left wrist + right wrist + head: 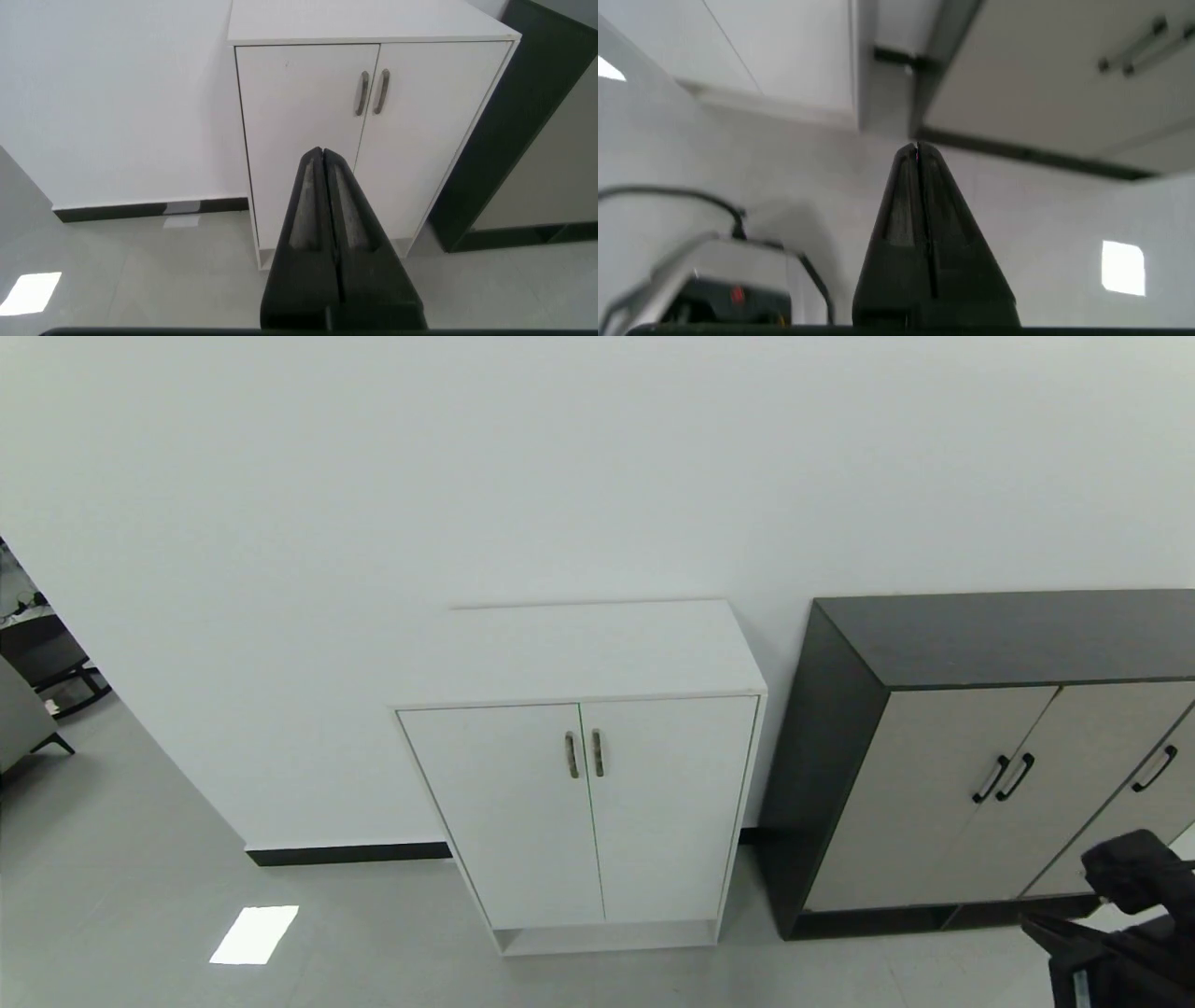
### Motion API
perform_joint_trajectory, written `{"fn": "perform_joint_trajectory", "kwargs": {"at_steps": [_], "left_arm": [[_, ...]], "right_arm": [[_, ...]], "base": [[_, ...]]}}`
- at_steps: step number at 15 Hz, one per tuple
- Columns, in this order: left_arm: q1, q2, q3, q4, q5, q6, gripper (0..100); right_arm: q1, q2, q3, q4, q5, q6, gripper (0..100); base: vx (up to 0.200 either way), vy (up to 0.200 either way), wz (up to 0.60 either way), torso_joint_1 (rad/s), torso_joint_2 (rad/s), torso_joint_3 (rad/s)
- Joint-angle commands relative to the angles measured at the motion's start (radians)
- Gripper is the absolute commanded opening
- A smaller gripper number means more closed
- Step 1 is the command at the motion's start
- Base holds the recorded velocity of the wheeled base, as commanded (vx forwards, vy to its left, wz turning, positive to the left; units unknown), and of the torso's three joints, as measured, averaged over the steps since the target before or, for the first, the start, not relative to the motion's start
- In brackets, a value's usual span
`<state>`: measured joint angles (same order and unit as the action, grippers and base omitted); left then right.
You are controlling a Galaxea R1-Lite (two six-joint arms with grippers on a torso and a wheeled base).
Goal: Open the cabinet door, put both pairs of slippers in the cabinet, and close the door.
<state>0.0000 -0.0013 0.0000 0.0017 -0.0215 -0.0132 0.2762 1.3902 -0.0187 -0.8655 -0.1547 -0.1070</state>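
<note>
The white cabinet (579, 803) stands against the wall with both doors closed and two metal handles (584, 754) side by side at the middle seam. In the left wrist view the cabinet (308, 140) is straight ahead and some way off. My left gripper (320, 154) is shut on nothing, level with the cabinet's lower half. My right arm (1134, 873) sits low at the right, in front of the dark cabinet. My right gripper (917, 149) is shut and empty above the grey floor.
A dark cabinet with grey doors and black handles (934, 756) stands just right of the white one, with a narrow gap between them. Chairs (37, 681) stand far left. A bright light patch (254, 933) lies on the open floor in front.
</note>
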Motion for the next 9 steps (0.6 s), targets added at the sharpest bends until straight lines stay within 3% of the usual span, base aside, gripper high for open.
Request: {"fn": "perform_joint_trajectory", "kwargs": {"at_steps": [1,2,3,5,9], "left_arm": [[0.0,0.001,0.0,0.0,0.0,-0.001,0],[0.0,0.001,0.0,0.0,0.0,-0.002,0],[0.0,0.001,0.0,0.0,0.0,-0.001,0],[0.0,0.001,0.0,0.0,0.0,-0.001,0],[0.0,0.001,0.0,0.0,-0.002,0.001,0]], "right_arm": [[-0.028,-0.3,0.019,0.269,0.003,-0.011,0],[-0.029,-0.461,0.019,0.456,0.009,-0.006,0],[-0.029,-0.511,0.019,0.525,0.014,-0.006,0],[-0.028,-0.734,0.006,0.798,0.11,-0.006,0],[-0.022,-0.829,-0.003,0.855,0.142,0.003,0]], "base": [[0.0,0.0,0.0,0.0,0.0,0.0],[0.0,0.0,0.0,0.0,0.0,0.0],[0.0,0.0,0.0,0.0,0.0,0.0],[0.0,0.0,0.0,0.0,0.0,0.0],[0.0,0.0,0.0,0.0,0.0,0.0]]}}
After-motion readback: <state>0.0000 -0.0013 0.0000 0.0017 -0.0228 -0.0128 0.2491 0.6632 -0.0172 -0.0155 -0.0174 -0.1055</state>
